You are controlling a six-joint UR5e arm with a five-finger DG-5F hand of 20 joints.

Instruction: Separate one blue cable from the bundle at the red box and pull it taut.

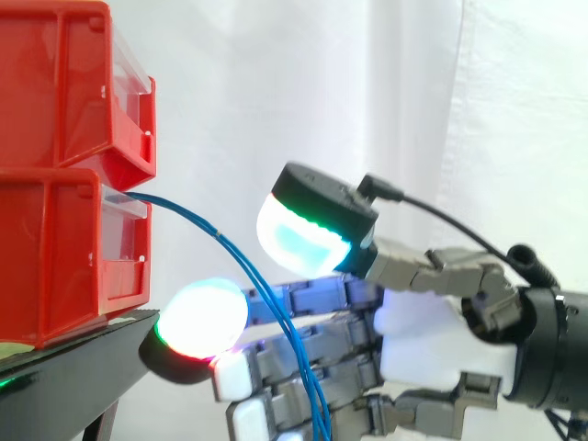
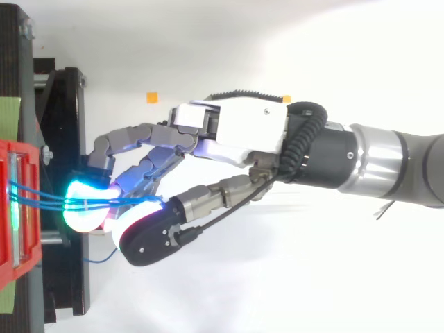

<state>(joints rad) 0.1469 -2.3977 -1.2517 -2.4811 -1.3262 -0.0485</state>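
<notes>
- Reaching in from the right, level with the bins: grey robot arm (image 2: pixel 395 163).
- Stacked two high at the left, open fronts facing right: red bins (image 1: pixel 55 92).
- Carrying them, with its edge jutting right under the lower bin: black stand (image 1: pixel 83 354).
- Stretched left toward the lower bin, relaxed and unclenched: hand (image 2: pixel 236 132), with fingers (image 1: pixel 312 354) nearly straight and closed on nothing.
- Lifted well clear above those fingers, glowing cyan and white: thumb pad (image 1: pixel 303 234).
- Glowing white with green and red edges, nearest the stand's edge: one fingertip pad (image 1: pixel 202 317).
- Leaving the front of the lower bin as a small bundle, arcing right and down, crossing the fingers and running off the bottom edge in the side view: blue cables (image 1: pixel 246 265). Slack in their curve, not taut.
- Seen from above, fanned at the bin and drawn together across the glowing pad, between fingers and thumb.
- Curling loose on the near side of the stand, just beside the thumb: thin blue cable end (image 2: pixel 104 258).
</notes>
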